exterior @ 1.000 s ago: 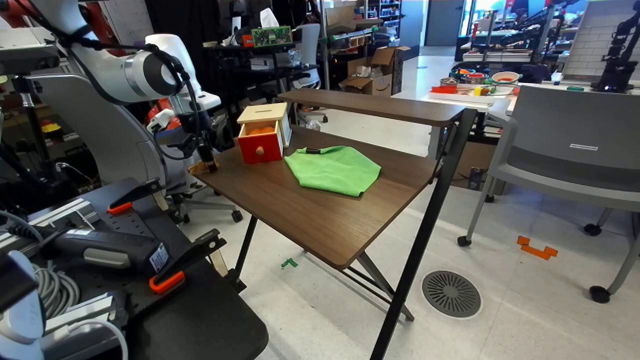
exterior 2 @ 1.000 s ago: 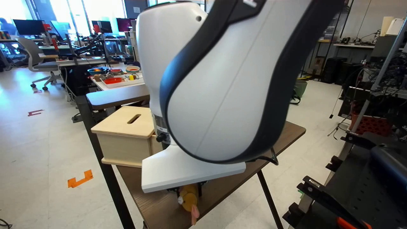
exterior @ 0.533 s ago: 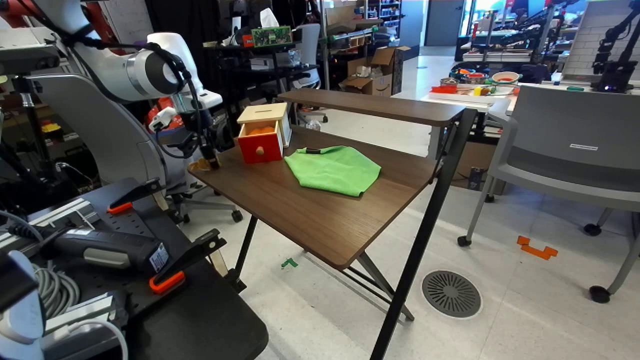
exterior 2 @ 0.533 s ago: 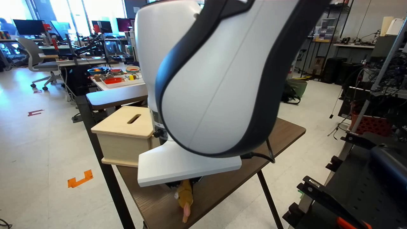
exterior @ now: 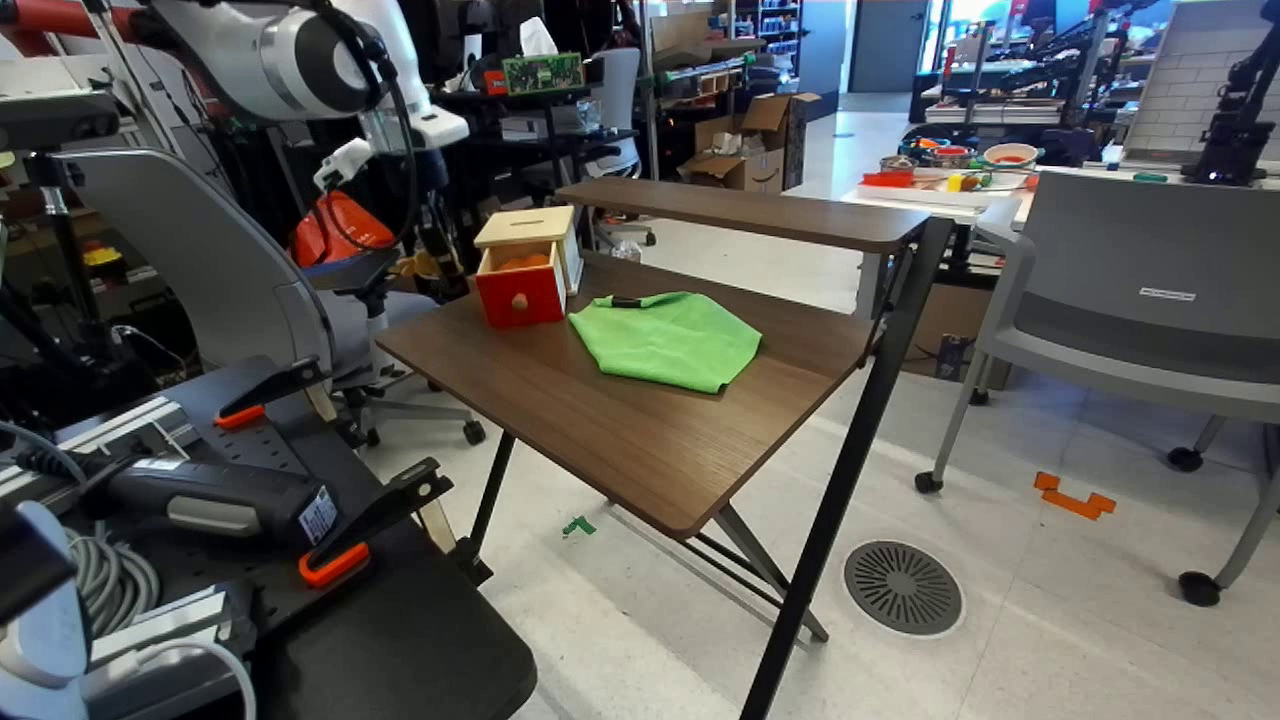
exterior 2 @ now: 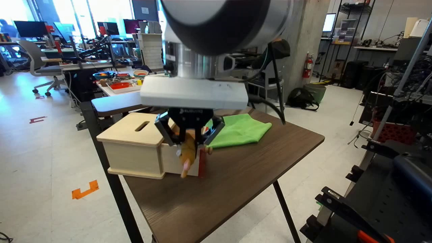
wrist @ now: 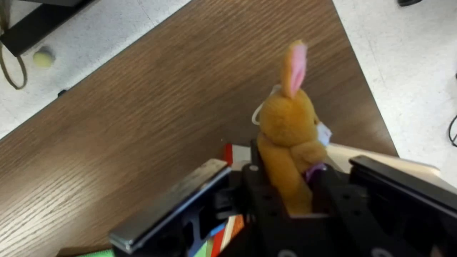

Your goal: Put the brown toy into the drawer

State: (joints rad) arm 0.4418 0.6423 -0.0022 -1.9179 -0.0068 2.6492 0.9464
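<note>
Currently, your claw (exterior 2: 190, 145) is pinching the brown toy (wrist: 286, 121) by its body, with one finger on each side. This grip probably serves the task: the soft middle should compress and hold, while the head and visible ear project freely beyond the fingers. Note the toy's position: off the surface (exterior 2: 243, 182), near the side of the drawer (exterior: 543, 290), not yet in it. The drawer is pulled out of its box (exterior 2: 131, 157), presumably so that the toy can enter from above. An orange thing (exterior: 527, 261) lies within it and may reduce the available room. Your next step appears to be a move over the opening; check the rim first, as the projecting head could catch. You cannot tell the exact clearance from these views.
</note>
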